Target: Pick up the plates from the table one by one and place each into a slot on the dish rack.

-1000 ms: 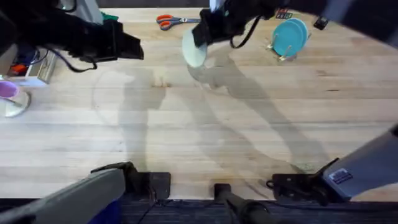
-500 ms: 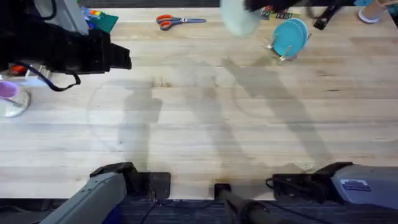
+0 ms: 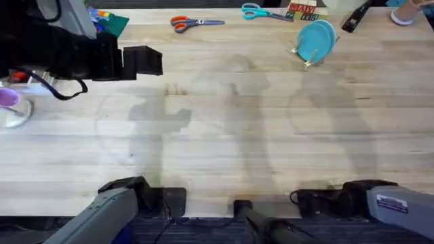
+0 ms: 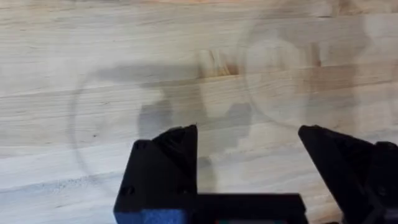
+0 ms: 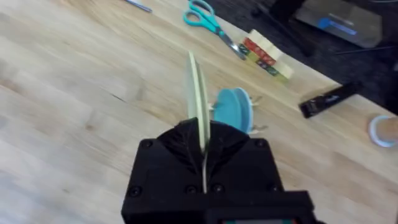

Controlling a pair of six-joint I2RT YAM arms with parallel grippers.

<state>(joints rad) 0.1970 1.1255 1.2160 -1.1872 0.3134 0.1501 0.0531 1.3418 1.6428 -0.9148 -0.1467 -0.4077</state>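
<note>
The right gripper pinches the cream plate on edge, up above the dish rack with its blue plates. Next it needs to lower the plate into an empty slot. The left gripper hangs spread wide over the table, holding nothing.

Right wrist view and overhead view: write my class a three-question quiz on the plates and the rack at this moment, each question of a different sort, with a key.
1. True or false: the right gripper is shut on the cream plate, held on edge.
2. Multiple choice: the dish rack holds (A) an orange plate, (B) blue plates, (C) a mug.
3. Fill in: the left gripper hangs open over bare ____.

Key: 1 true; 2 B; 3 table.
</note>
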